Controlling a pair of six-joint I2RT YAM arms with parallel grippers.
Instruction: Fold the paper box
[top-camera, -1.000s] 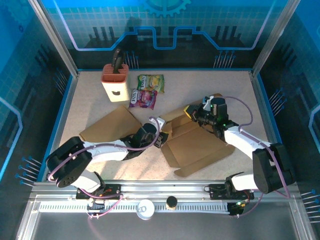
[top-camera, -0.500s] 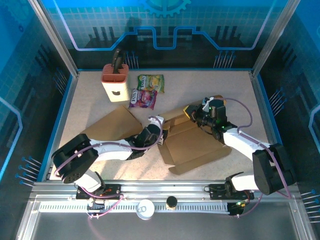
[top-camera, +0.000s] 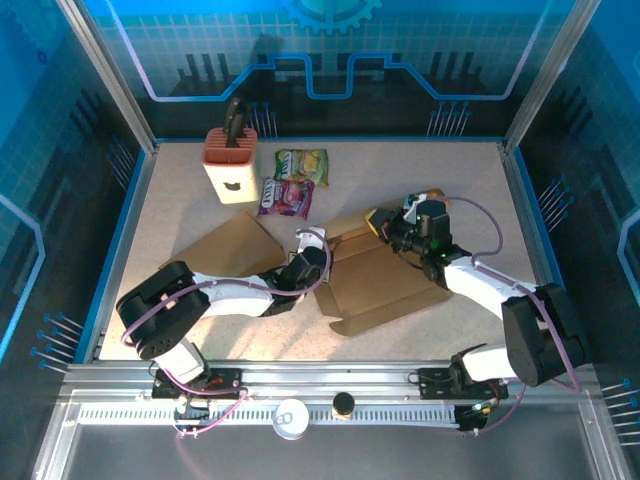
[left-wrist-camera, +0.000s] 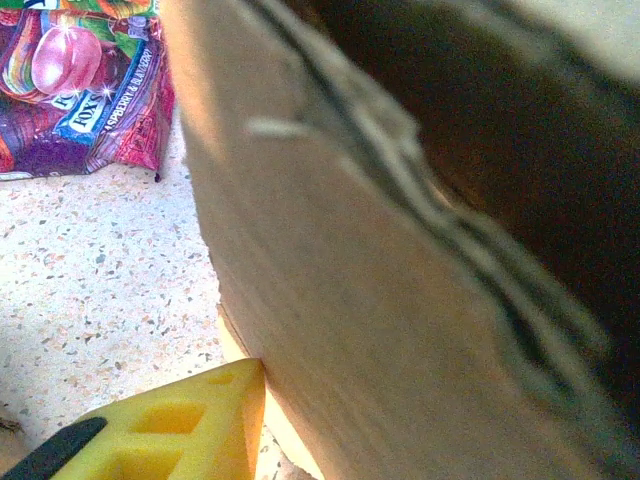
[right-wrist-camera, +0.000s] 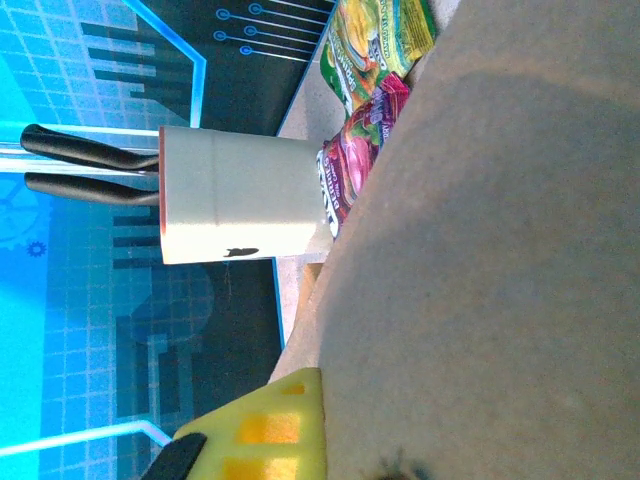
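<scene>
Top external first: the box (top-camera: 385, 285) stands open at the top with its walls raised on the middle of the worktop (top-camera: 180, 215), brown card spreading from the centre towards the right, with another panel reaching out to the left past the left arm. Left tool (top-camera: 318, 268) sits low at the box's left edge, right up against the card. Right tool (top-camera: 385, 225) is partway along the far edge of the box, on a raised flap there.

Left wrist now: one yellow finger (left-wrist-camera: 180, 435) shows at the bottom, and a curved wall of card rises just beside it, touching its tip. I can't tell from here whether this tool is apart or pinching the card. The purple packet (left-wrist-camera: 80, 90) lies on the speckled worktop just beyond.

Right wrist: a yellow finger (right-wrist-camera: 265, 435) again, with a broad sheet of card pressed along its edge. This tool is drawn together, clamped on that flap of the box.

Back at the far left of the worktop stands the block (top-camera: 230, 168), upright, with dark handles sticking out of its top. The green packet (top-camera: 302, 163) lies near it on the right, with the purple packet just nearer the arms, their edges touching or very close. Both packets lie apart from the box
</scene>
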